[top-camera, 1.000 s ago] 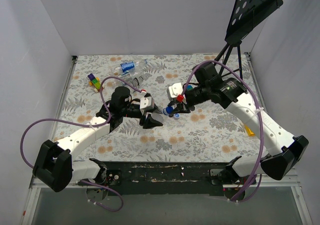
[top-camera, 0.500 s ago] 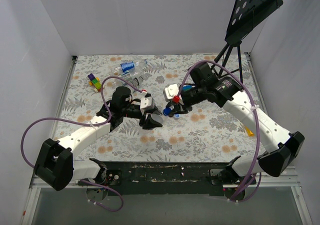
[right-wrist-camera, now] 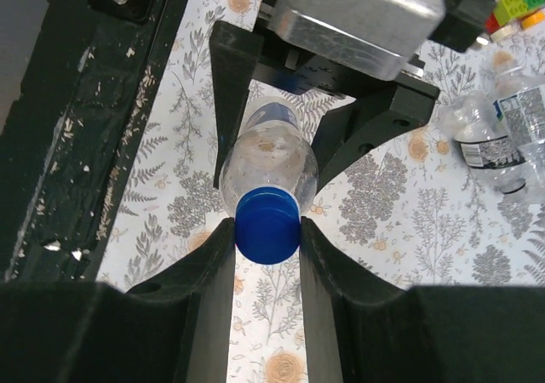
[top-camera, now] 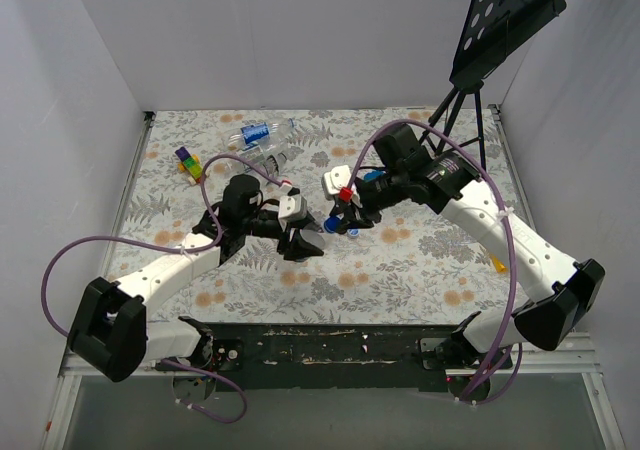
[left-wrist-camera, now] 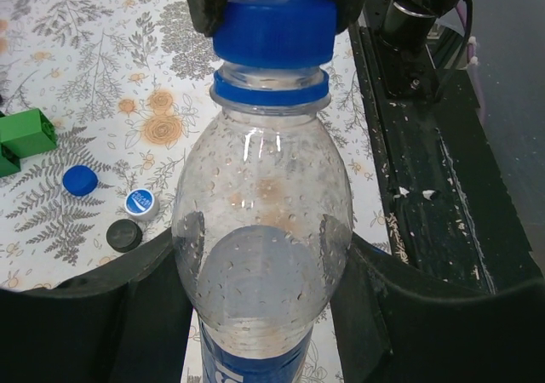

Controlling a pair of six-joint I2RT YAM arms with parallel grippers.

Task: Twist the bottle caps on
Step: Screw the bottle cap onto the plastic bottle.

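Observation:
My left gripper (left-wrist-camera: 262, 268) is shut on a clear bottle (left-wrist-camera: 262, 221) with a blue label, holding it by the body. My right gripper (right-wrist-camera: 267, 230) is shut on a blue cap (right-wrist-camera: 267, 225) that sits on that bottle's neck (right-wrist-camera: 268, 166). In the top view the two grippers meet mid-table, the left (top-camera: 302, 238) and the right (top-camera: 338, 216). Three loose caps lie on the cloth: blue (left-wrist-camera: 81, 180), paler (left-wrist-camera: 140, 202) and black (left-wrist-camera: 124, 235). Other bottles (top-camera: 262, 130) (top-camera: 270, 157) lie at the back left.
A green block (left-wrist-camera: 25, 132) lies near the loose caps. Multicoloured toy blocks (top-camera: 187, 162) sit at the left back. A black music stand (top-camera: 478, 65) rises at the back right. A small yellow piece (top-camera: 497, 263) lies by the right arm.
My right gripper has barely moved and still holds the blue cap at the neck of the bottle in my left gripper. The left arm has barely moved.

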